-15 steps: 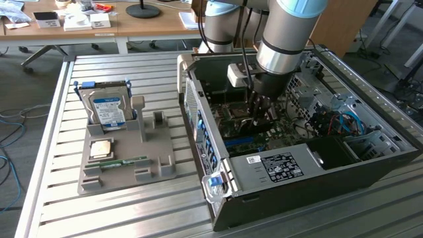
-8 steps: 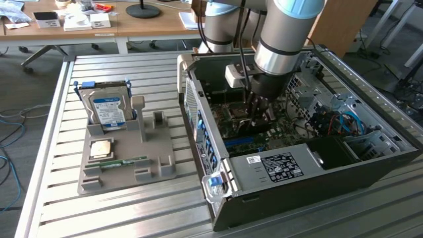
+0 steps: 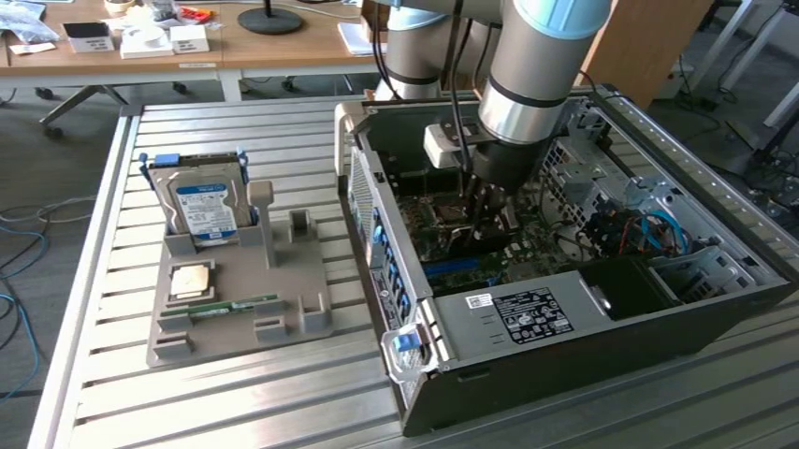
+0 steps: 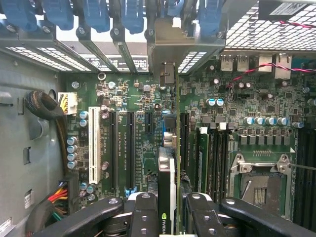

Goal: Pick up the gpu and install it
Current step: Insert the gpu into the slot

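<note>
gpu [image 4: 167, 178] clamped edge-on in jaws, standing upright over mobo slots [image 4: 129, 148] inside PC case [image 3: 568, 374]; I can't tell if seated.

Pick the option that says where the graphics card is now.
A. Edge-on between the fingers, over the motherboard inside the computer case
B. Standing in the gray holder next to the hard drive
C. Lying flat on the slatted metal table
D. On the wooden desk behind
A: the wrist view shows the graphics card edge-on between the fingers, over the motherboard inside the computer case.
</note>
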Motion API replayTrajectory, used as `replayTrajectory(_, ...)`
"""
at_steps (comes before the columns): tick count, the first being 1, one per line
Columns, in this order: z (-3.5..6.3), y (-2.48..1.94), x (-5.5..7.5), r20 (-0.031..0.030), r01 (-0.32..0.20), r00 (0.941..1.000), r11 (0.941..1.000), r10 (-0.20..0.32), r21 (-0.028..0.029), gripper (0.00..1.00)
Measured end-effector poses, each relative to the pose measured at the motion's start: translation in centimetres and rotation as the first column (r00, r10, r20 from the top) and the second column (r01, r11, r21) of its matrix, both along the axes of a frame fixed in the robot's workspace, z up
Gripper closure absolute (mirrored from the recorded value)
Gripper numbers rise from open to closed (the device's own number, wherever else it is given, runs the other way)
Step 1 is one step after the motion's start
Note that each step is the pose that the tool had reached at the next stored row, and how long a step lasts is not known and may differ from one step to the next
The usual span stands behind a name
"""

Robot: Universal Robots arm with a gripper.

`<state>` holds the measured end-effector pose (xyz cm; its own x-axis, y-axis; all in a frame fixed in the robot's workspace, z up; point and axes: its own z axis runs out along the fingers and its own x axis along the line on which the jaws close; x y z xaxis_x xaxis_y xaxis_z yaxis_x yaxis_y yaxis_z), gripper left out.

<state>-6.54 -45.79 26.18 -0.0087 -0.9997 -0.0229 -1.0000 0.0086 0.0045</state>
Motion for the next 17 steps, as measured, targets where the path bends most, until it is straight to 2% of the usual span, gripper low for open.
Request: replayTrajectory(17, -0.02, -0.23, -0.02, 0.0001, -0.001, 1.0000, 1.0000, 0.001, 0.0003, 0.73)
